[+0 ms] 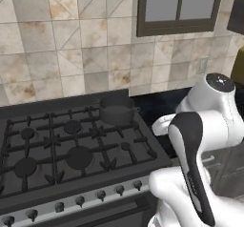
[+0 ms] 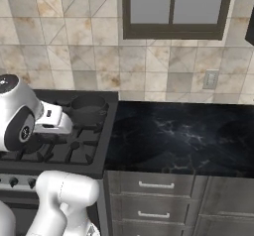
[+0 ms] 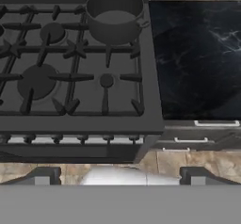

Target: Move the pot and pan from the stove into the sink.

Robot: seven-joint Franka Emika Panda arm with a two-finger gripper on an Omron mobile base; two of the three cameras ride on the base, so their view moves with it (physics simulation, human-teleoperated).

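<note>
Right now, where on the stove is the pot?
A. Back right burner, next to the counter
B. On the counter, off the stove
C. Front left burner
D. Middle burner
A: the pot sits on the back right grate of the stove, beside the black counter.

You see a black marbled surface (image 2: 183, 136) running rightward, with grey drawers (image 2: 154, 184) with pale bar handles beneath it. Behind it, a beige tiled wall (image 2: 74, 56) carries a dark-framed window (image 2: 173, 9) and a pale outlet plate (image 2: 211, 79).
</note>
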